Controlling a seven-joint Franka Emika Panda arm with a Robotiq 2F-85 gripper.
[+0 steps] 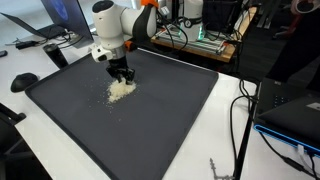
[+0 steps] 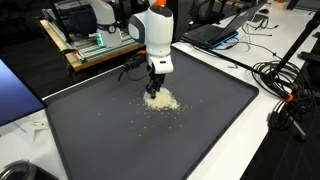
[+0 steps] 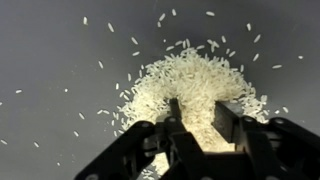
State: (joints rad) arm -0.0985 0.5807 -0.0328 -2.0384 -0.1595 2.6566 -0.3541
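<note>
Rice (image 3: 195, 85) lies in a loose white heap directly under and just ahead of the gripper (image 3: 200, 108). In the wrist view the pile fills the space beyond the fingertips and spreads to both sides of them. In both exterior views the heap (image 1: 121, 89) (image 2: 160, 100) sits right below the gripper (image 1: 122, 76) (image 2: 154, 88), whose tips reach down into it. The two black fingers (image 3: 175, 112) stand partway together, with a narrow gap between them through which grains show. Whether any grains are actually pinched cannot be told.

Stray grains (image 3: 135, 40) are scattered thinly around the heap, farther out from the fingers on every side, and a few more (image 2: 140, 122) dot the surface a little away from the pile.

Heap and strays all rest on a dark grey mat (image 1: 150, 120) (image 2: 150, 140) that stretches well out from the gripper in all directions. The white arm (image 1: 110, 25) (image 2: 155, 35) rises straight above the gripper.

Beyond the mat's edge, well apart from the gripper, a white table (image 1: 230, 130) (image 2: 280, 150) carries black cables (image 1: 240, 110) (image 2: 275, 75). A wooden cart (image 2: 95, 45) with electronics stands behind the arm, and an open laptop (image 2: 220, 30) lies off to one side, far from the rice.
</note>
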